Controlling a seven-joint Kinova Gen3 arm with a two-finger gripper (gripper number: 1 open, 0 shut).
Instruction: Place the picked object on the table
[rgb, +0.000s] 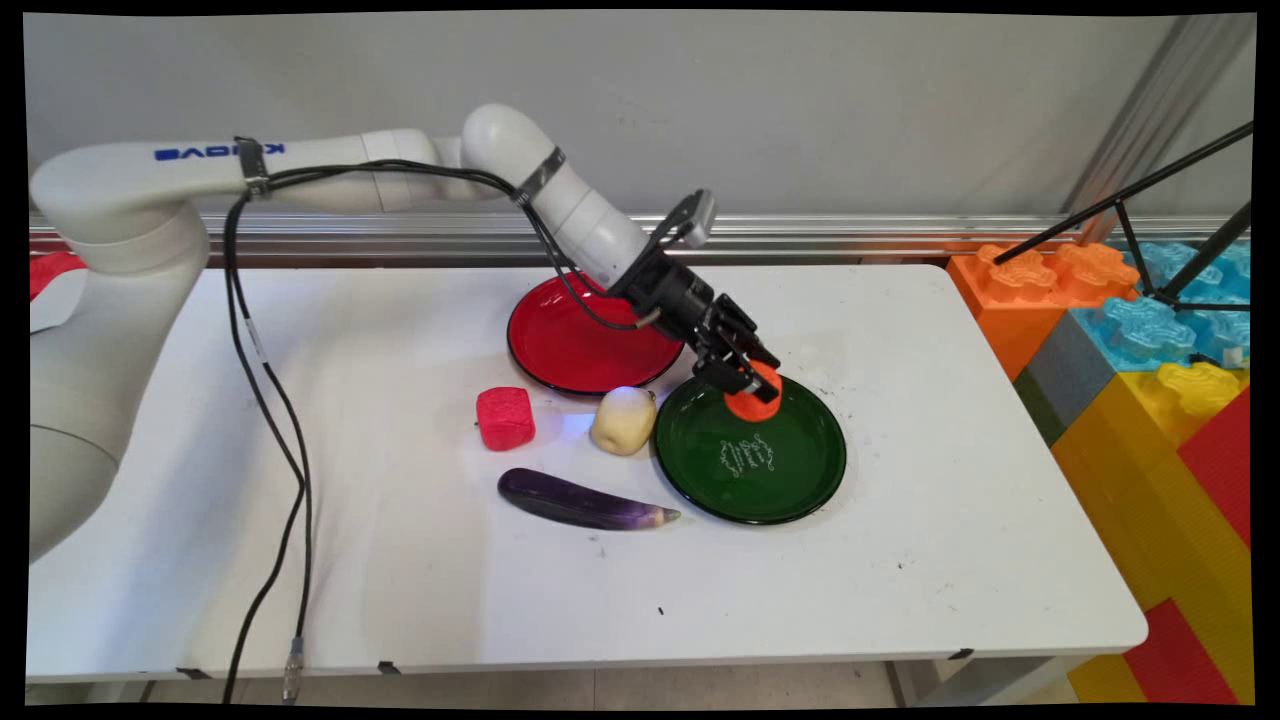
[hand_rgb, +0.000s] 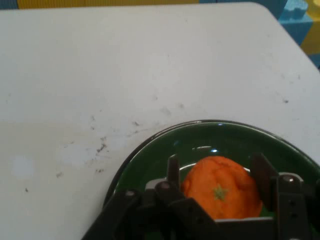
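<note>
My gripper (rgb: 748, 380) reaches down at a slant over the far left part of a dark green plate (rgb: 775, 485). An orange (rgb: 757, 402) sits there between the two fingers, and the gripper is shut on it. In the hand view the orange (hand_rgb: 220, 192) fills the gap between the fingers (hand_rgb: 173, 169), showing its green stem mark. It is held above the green plate (hand_rgb: 150, 160). The linkage hides the orange's lower part.
A red plate (rgb: 570, 345) lies just behind and left of the green one. A pale potato (rgb: 623, 420), a red block-shaped thing (rgb: 505, 418) and a purple eggplant (rgb: 585, 503) lie left of the green plate. Big coloured toy blocks (rgb: 1150, 330) stand past the table's right edge.
</note>
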